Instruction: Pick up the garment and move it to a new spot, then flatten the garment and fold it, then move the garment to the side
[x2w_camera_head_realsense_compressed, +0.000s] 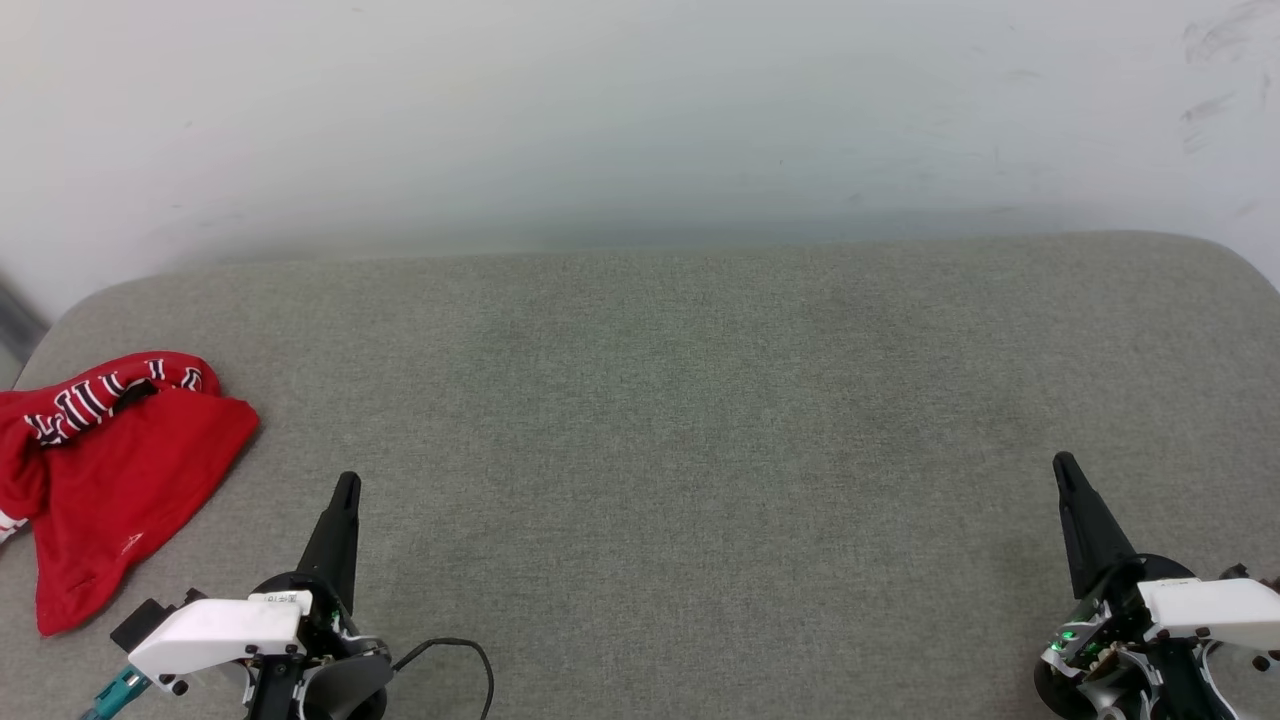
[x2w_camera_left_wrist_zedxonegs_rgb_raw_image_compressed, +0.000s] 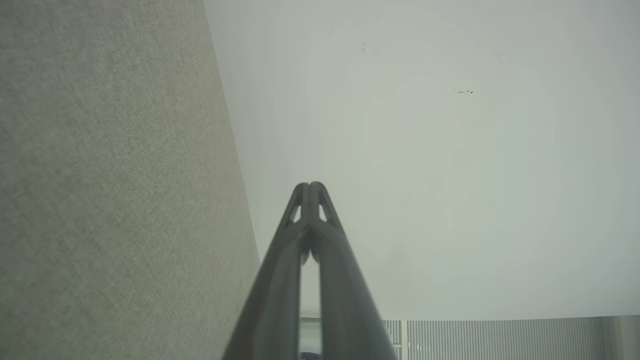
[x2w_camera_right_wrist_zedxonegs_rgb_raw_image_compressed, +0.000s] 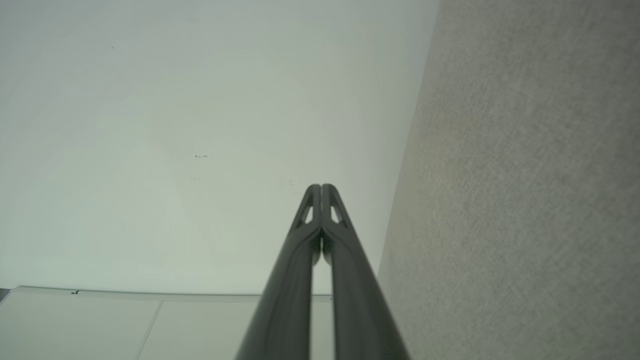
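We see the jersey (x2w_camera_head_realsense_compressed: 110, 470) lying in a heap on the cushion (x2w_camera_head_realsense_compressed: 660, 420), at the cushion's left edge and near its front. Our left gripper (x2w_camera_head_realsense_compressed: 347, 485) is over the front of the cushion, on its left half, just right of the jersey and not touching it. Our right gripper (x2w_camera_head_realsense_compressed: 1065, 465) is over the front of the cushion too, close to its right edge. The cushion's middle lies between them. A cable (x2w_camera_head_realsense_compressed: 470, 655) curls at the cushion's front, beside the left gripper. The wall (x2w_camera_head_realsense_compressed: 640, 120) stands behind the cushion.
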